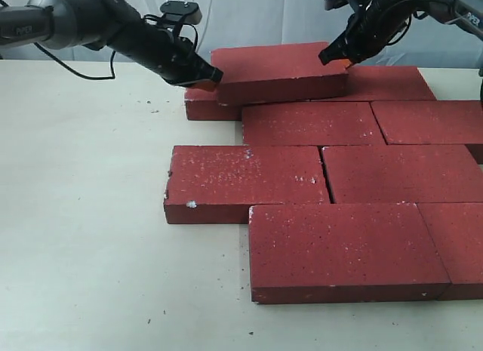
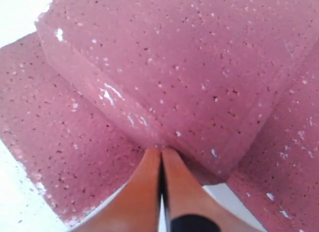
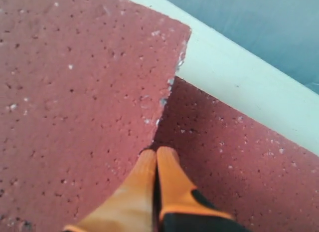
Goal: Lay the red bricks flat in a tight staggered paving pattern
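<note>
Top brick (image 1: 281, 72) sits askew on the back row of red bricks (image 1: 313, 124).
Left fingers (image 2: 139, 192) are pressed together, tips against its left end. Right fingers (image 3: 174, 182) are also pressed together, at its right corner over the brick beneath. The staggered rows in front lie flat on the pale worktop (image 1: 83, 215).

The left arm (image 1: 90, 23) and right arm (image 1: 445, 4) are black with grey metal joints. A thin black cable (image 1: 89, 78) loops under the left arm; a black camera box (image 1: 179, 11) sits above it. Left gripper (image 1: 216, 77) and right gripper (image 1: 343, 62) have slim orange fingers (image 2: 139, 192)
</note>
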`<state>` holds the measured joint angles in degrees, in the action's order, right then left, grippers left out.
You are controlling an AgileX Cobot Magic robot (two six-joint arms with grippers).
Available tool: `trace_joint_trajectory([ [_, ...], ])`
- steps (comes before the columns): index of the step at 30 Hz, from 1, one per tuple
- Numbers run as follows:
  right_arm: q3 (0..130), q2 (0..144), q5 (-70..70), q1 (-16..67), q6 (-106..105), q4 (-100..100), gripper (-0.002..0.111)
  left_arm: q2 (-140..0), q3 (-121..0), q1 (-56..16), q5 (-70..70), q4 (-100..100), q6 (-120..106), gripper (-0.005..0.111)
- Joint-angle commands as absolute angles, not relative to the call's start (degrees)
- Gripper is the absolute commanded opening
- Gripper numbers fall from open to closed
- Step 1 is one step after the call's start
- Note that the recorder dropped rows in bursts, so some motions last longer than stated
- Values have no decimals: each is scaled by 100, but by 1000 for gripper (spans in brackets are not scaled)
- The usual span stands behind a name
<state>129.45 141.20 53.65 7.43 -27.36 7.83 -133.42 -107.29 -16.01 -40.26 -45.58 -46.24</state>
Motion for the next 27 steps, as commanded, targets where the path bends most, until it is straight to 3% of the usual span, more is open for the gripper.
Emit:
trace_joint_trajectory([
  [1, 12994, 13810, 5516, 931, -2800, 1122, -1, -13140, -10826, -1662, -3979, -4453, -4473, 0],
  [11, 12994, 13235, 6027, 1355, -2729, 1178, -1, -12109, -10185, -1543, -3733, -3955, -4464, 0],
  [20, 12994, 12720, 6506, 2061, -2314, 1191, -1, -10869, -8598, -1031, -3541, -3929, -4577, 0],
  [27, 12994, 12626, 6730, 2899, -1915, 954, -1, -9821, -7393, -1018, -3011, -3982, -4650, 0],
])
